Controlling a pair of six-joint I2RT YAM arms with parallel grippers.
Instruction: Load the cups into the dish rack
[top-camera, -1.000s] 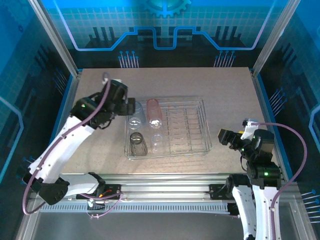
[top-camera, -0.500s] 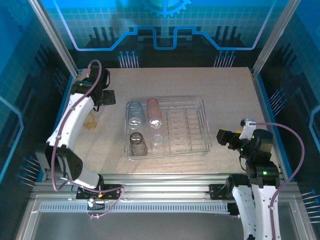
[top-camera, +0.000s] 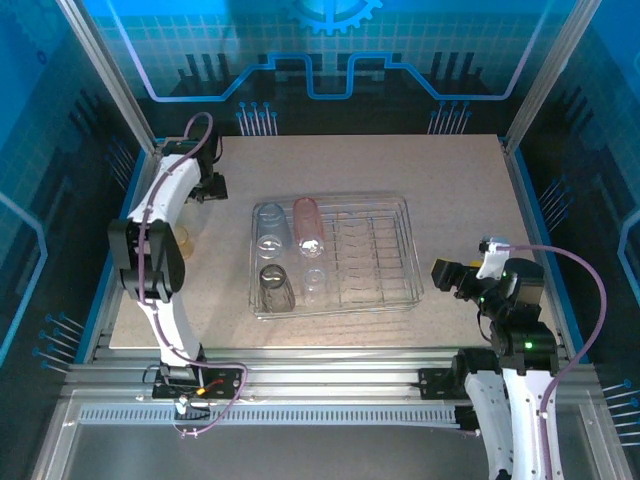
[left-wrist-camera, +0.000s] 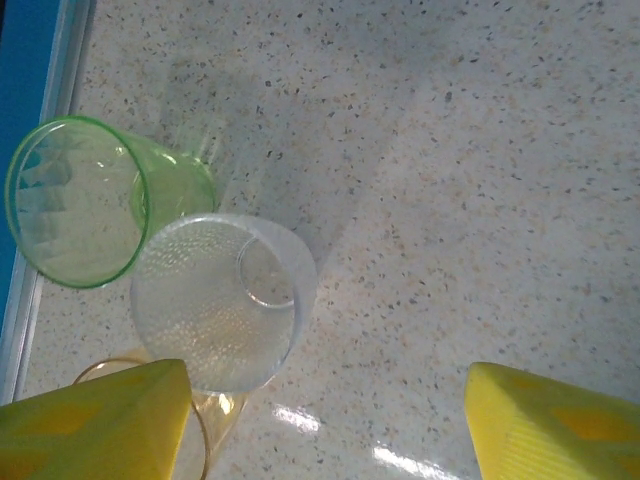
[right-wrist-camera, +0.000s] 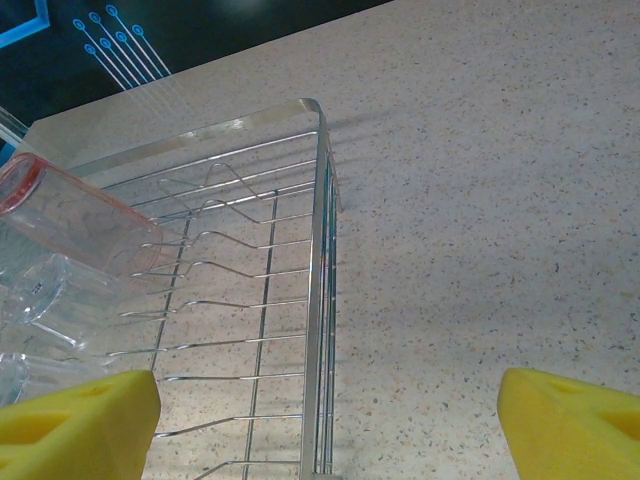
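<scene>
The dish rack (top-camera: 385, 250) sits mid-table with a pale blue cup (top-camera: 270, 228), a pink cup (top-camera: 307, 225), a dark grey cup (top-camera: 274, 288) and a clear cup (top-camera: 314, 285) in its left part. My left gripper (top-camera: 208, 186) hangs over the far left of the table. In its wrist view it is open (left-wrist-camera: 325, 430) above the tabletop. A green cup (left-wrist-camera: 75, 200) stands upright there, a clear frosted cup (left-wrist-camera: 220, 300) is next to it, and a yellow cup (left-wrist-camera: 215, 420) sits by the left finger. My right gripper (top-camera: 446, 275) is open (right-wrist-camera: 325, 420) to the right of the rack.
The blue wall edge (left-wrist-camera: 25, 150) runs close beside the green cup. The yellow cup (top-camera: 183, 240) is partly hidden by the left arm (top-camera: 150, 250). The rack's right half holds bare tines (right-wrist-camera: 230, 270). Open tabletop lies right of the rack (right-wrist-camera: 480, 200).
The left arm has swung from the rack's left side out to the far left of the table, over the loose cups, and its jaws have narrowed a little. The right arm has barely moved.
</scene>
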